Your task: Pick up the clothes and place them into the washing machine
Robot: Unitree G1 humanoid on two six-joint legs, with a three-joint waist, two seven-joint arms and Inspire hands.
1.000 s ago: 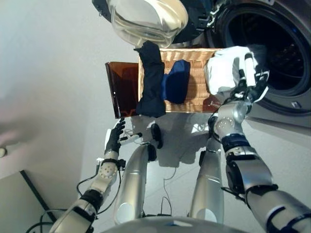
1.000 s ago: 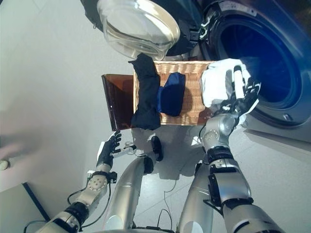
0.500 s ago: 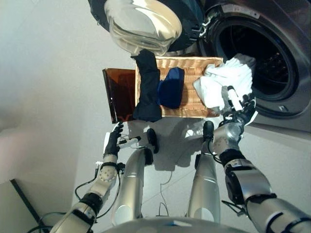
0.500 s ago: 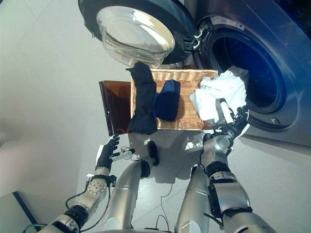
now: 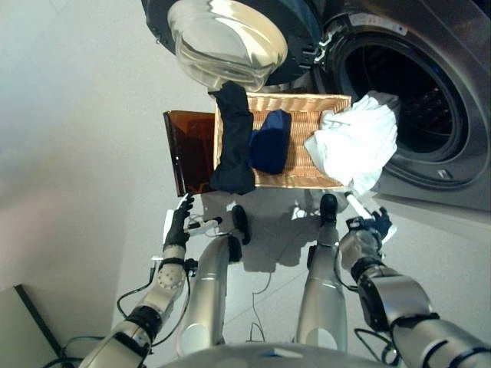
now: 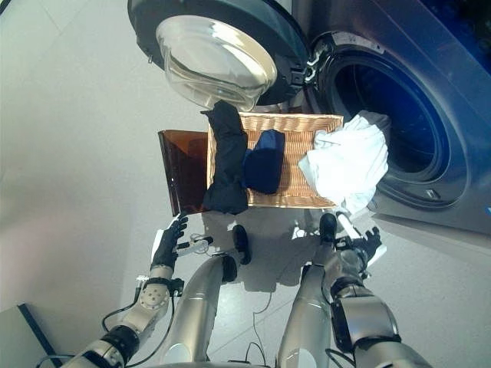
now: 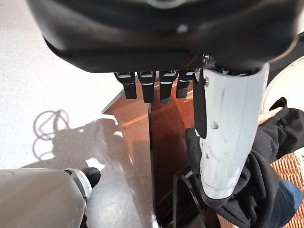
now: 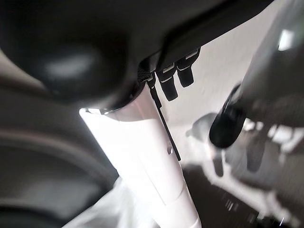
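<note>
A white garment hangs from the wicker basket's right end to the rim of the washing machine's opening. A black garment lies over the basket's left rim and a blue one lies in its middle. My right hand is open just below the white garment's lower edge and holds nothing; its thumb and straight fingers show in the right wrist view. My left hand is open and empty in front of the brown box, and its fingers are straight.
The machine's round glass door stands open above the basket's far left corner. The basket rests on the low dark brown box, whose left part is bare. Pale floor lies to the left.
My right hand has let go of the white garment and dropped down toward me. The garment now hangs between the basket's end and the machine's opening. My left hand has stayed still.
</note>
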